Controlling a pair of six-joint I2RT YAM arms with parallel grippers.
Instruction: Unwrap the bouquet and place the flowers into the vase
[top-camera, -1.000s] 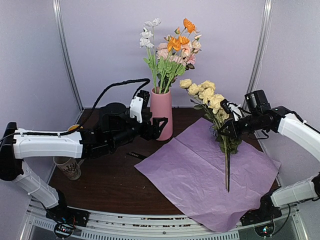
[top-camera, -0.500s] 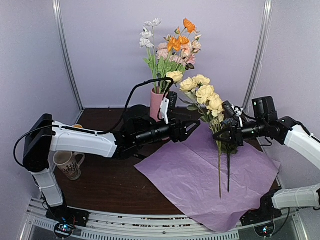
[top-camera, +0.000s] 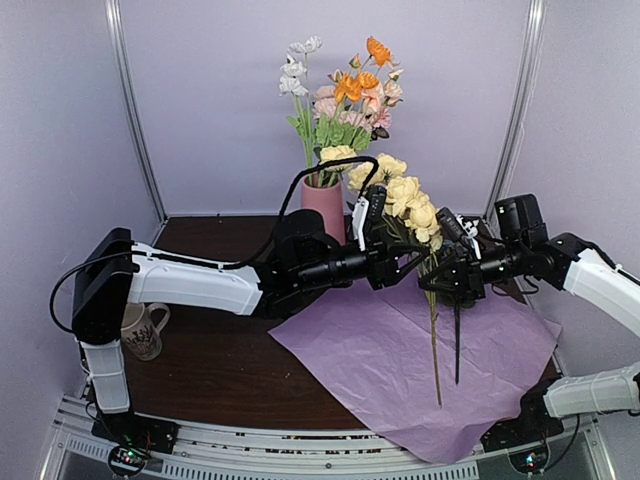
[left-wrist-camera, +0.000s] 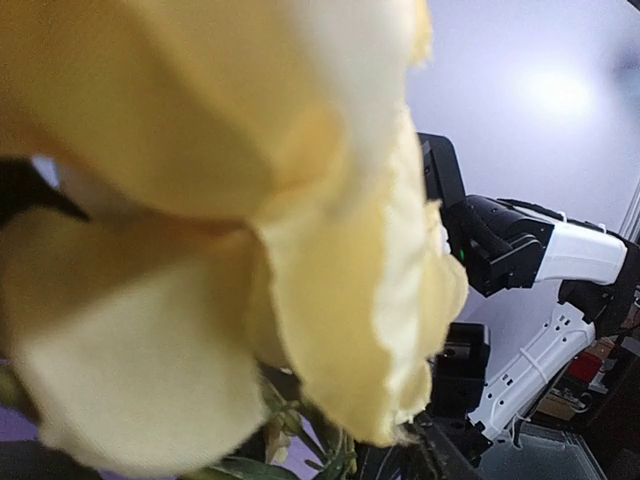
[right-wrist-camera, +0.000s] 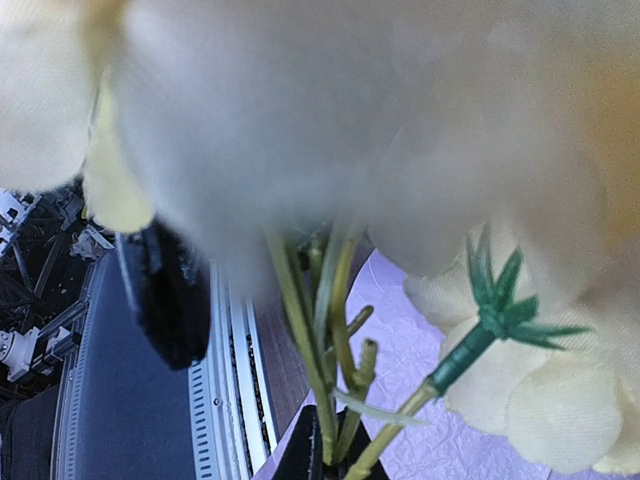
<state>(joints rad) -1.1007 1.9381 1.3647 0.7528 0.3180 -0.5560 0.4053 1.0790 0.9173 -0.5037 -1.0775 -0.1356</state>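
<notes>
Several yellow flowers (top-camera: 405, 192) hang above the tissue paper (top-camera: 380, 350), stems pinched in the right hand (top-camera: 447, 272). The left hand (top-camera: 402, 264), still closing among the leaves, should clamp every stem before the right releases, then steer them to the vase (top-camera: 322, 202).

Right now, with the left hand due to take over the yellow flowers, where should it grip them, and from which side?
Likely the bunched green stems just under the blooms, from the vase side: the stems hang near upright and slim, the blooms are soft, and the right hand holds them from the right.
</notes>
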